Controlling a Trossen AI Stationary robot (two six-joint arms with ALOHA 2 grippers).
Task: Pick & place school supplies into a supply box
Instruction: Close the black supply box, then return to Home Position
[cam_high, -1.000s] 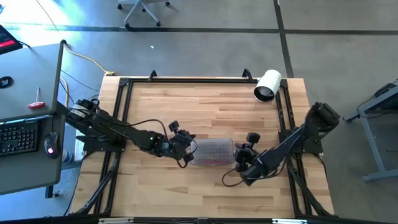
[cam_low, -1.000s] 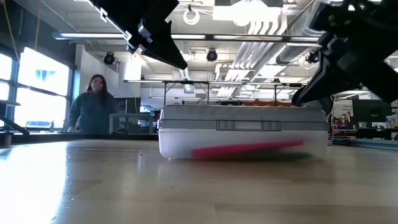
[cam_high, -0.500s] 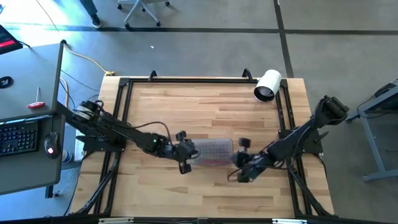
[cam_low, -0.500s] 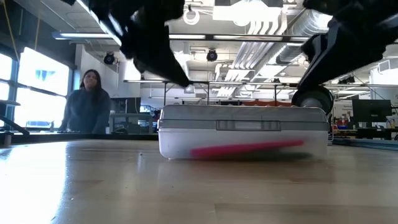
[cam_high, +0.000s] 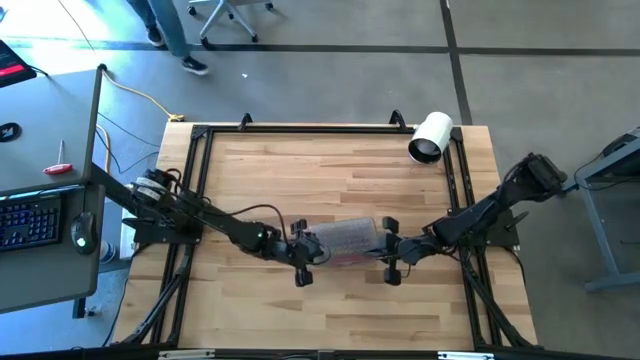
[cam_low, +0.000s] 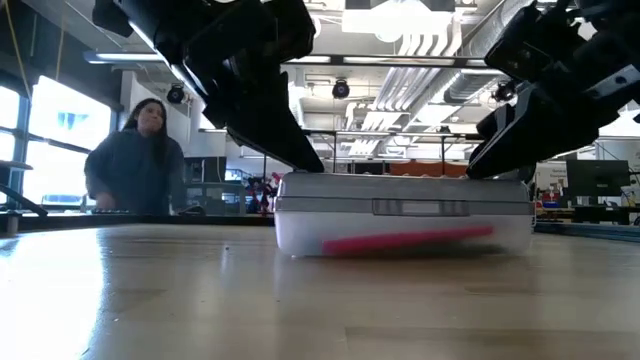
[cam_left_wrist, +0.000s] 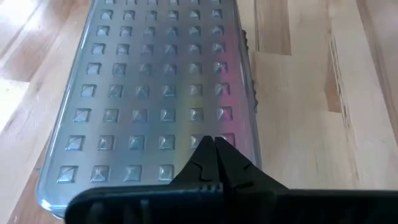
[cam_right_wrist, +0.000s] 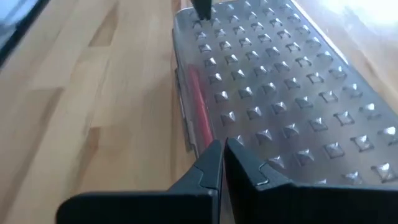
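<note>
High view: box (cam_high: 345, 240) lying lid-closed on table (cam_high: 340, 165), toward the near edge, between both arms. Left gripper (cam_high: 310, 249) at one short end, fingers pressed together, tips over the studded lid. Right gripper (cam_high: 392, 250) at the opposite end, fingers likewise together at the lid's edge. Pink pen (cam_low: 408, 241) visible inside through the clear wall.

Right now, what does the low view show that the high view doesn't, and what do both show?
Only the low view shows the face of a person in the room behind the table and the shape of the pink item through the box's clear side. Only the high view shows the white roll at the table's far right corner and a keyboard on the desk. Both show the closed supply box with the left hand and right hand at its ends.
</note>
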